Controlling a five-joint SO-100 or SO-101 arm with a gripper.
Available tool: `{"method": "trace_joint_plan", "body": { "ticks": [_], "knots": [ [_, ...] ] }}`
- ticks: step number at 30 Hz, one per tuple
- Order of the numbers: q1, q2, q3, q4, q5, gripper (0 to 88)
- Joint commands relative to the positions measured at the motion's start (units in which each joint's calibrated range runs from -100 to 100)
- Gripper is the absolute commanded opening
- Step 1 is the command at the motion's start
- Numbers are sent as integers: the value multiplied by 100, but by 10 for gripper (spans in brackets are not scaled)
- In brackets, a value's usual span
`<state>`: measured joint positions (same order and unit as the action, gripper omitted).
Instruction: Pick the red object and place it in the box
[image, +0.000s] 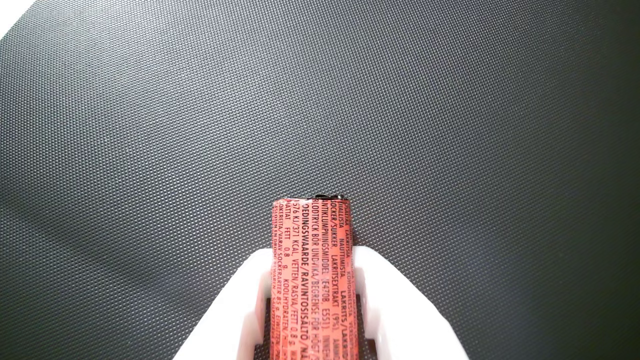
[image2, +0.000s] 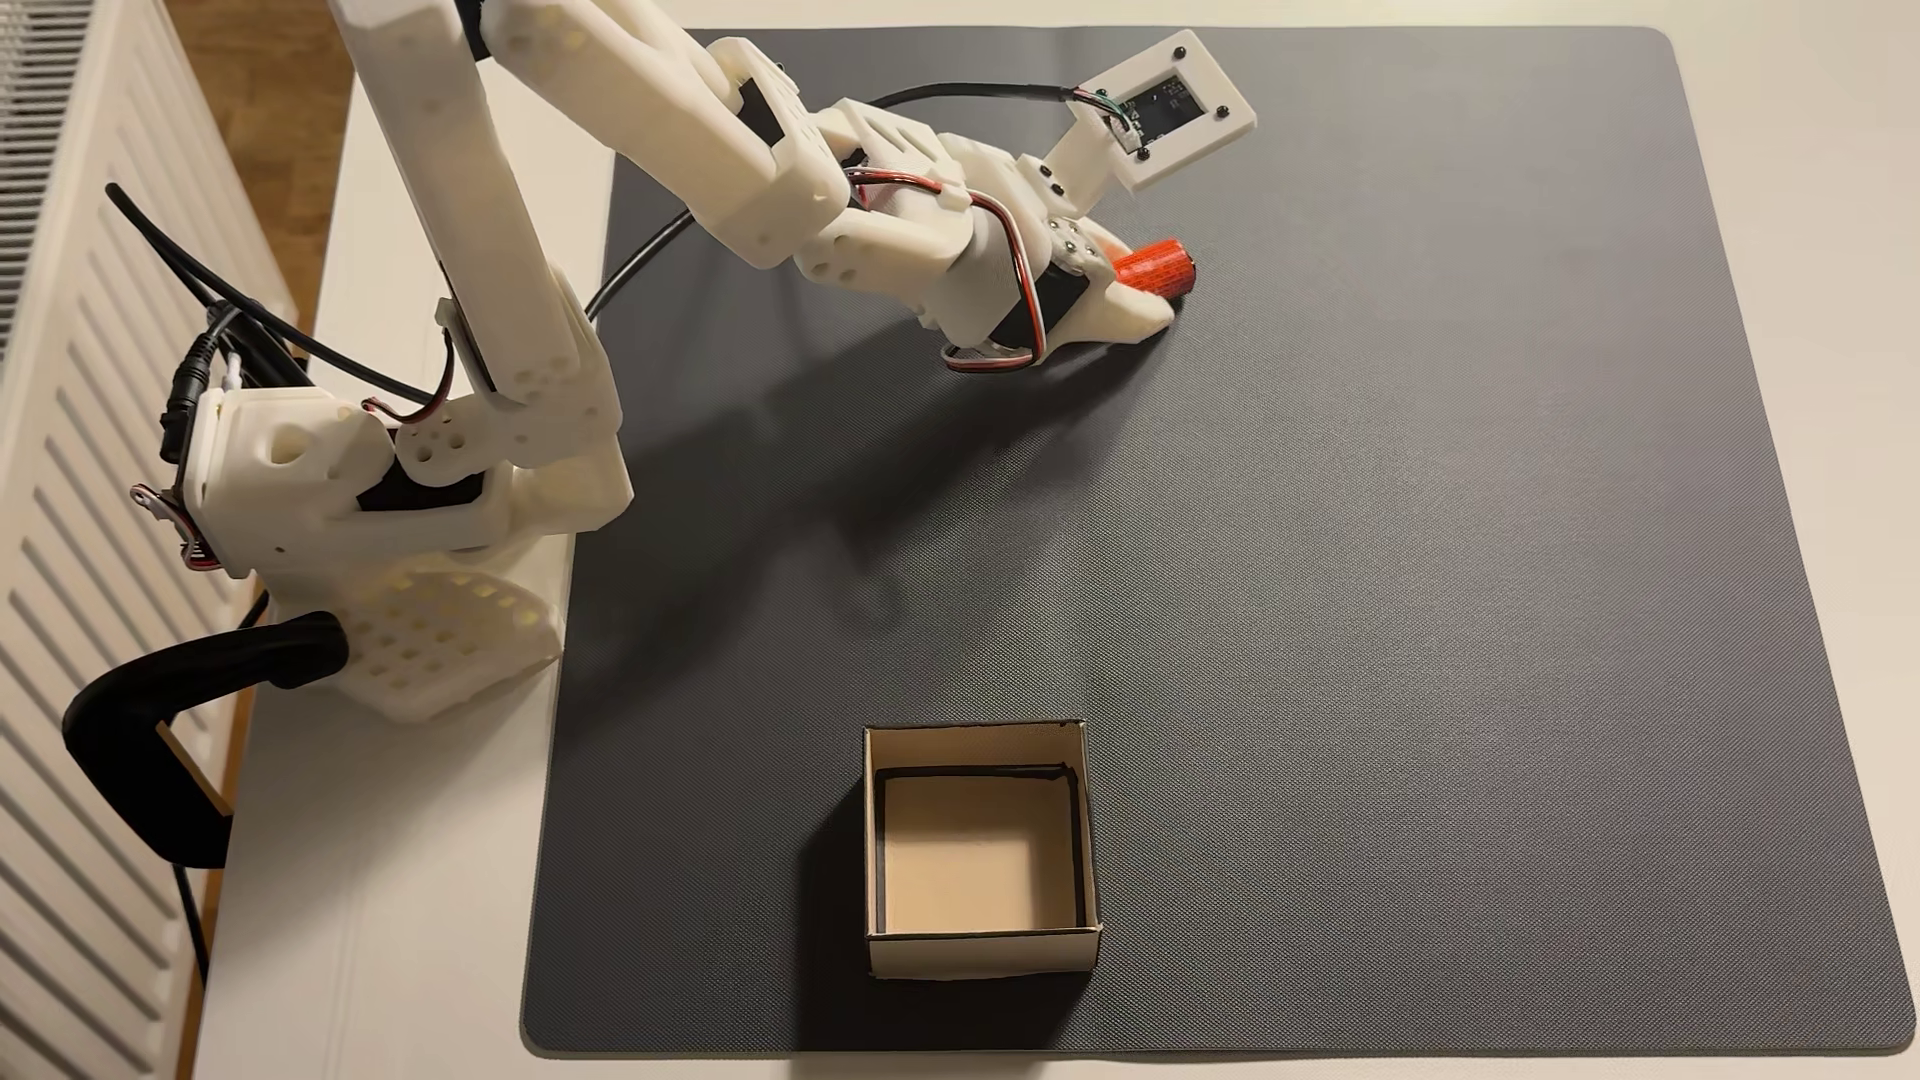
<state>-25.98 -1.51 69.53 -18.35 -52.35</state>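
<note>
Red object (image: 311, 270) sits pinched between the white fingers of the gripper (image2: 1162, 286) at the mat's (image2: 1455, 519) far side, well apart from the box (image2: 982, 950). Smooth and round, it might slide out mid-carry.

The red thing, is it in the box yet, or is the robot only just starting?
Not yet. Done: the end effector has reached the red object and sits around it, a white finger close on each side in the wrist view. In hand: the grip; I cannot tell whether it is lifted off the dark mat. Left: carrying it to the box, which stands empty near the mat's front edge in the fixed view.
</note>
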Motion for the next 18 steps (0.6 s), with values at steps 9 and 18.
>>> {"method": "trace_joint_plan", "body": {
  "ticks": [9, 18],
  "knots": [
    [7, -640, -236, 340, 15, 7],
    [304, -3421, -889, 3295, 103, 7]
  ]
}}
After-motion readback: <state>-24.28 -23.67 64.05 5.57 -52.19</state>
